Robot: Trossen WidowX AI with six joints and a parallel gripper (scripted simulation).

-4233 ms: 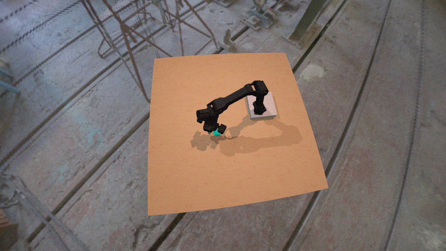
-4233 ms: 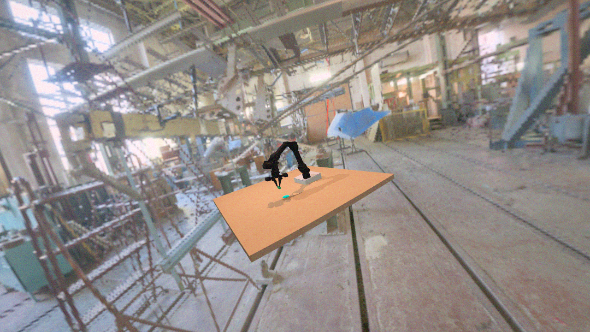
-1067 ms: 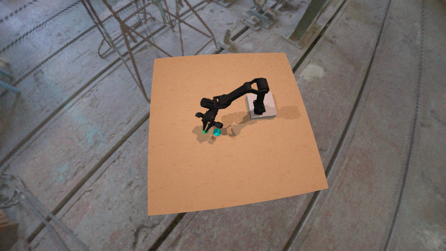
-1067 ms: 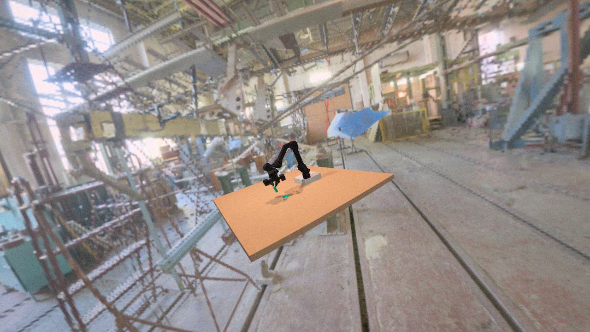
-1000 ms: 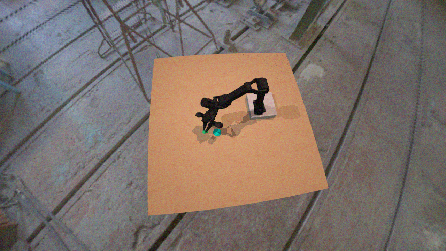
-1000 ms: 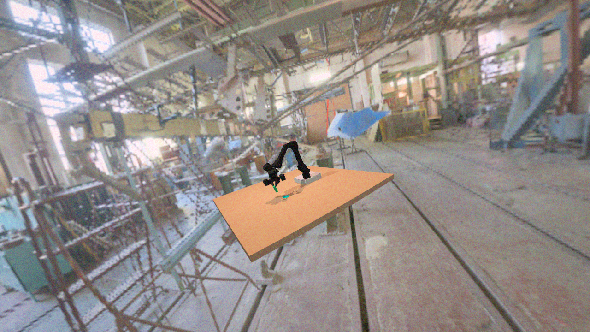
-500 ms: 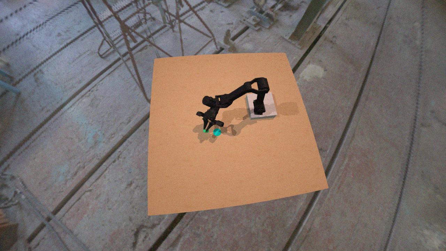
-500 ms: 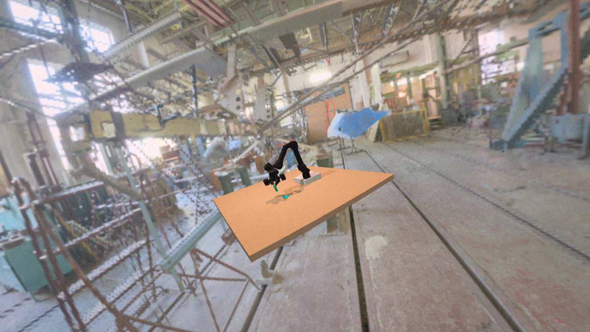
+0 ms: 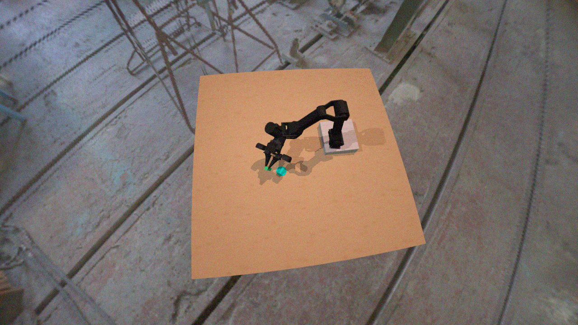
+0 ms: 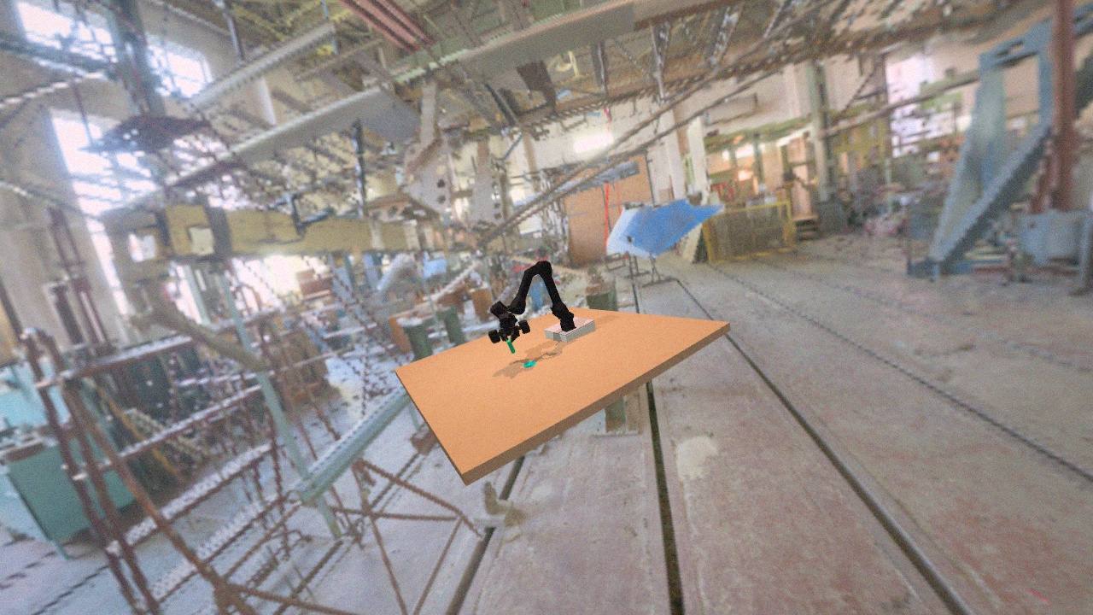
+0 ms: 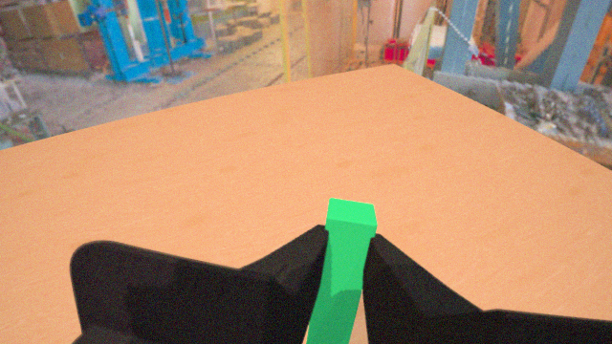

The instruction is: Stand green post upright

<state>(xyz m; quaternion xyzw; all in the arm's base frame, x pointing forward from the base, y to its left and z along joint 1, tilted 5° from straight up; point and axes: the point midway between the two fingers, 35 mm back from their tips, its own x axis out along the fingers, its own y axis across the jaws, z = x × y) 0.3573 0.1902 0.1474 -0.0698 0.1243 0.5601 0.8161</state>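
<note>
The green post point(image 9: 267, 168) point(image 10: 511, 347) point(image 11: 345, 258) is held between the fingertips of my gripper point(image 9: 268, 167) point(image 10: 510, 341) point(image 11: 346, 241), which is shut on it near one end. In the exterior view the post hangs below the fingers, close to upright with a slight tilt, its lower end above the table. In the wrist view its near end shows between the black fingers and the rest runs off the bottom edge. The cyan circle point(image 9: 281, 171) point(image 10: 529, 364) lies flat on the table, just right of the post in the top view. It is not in the wrist view.
The wooden table point(image 9: 307, 218) point(image 10: 550, 412) point(image 11: 239, 167) carries the arm's pale base block point(image 9: 343, 151) point(image 10: 584, 329), to the right of the circle. The arm reaches left from it, and its shadow falls around the circle. Table edges show in all views.
</note>
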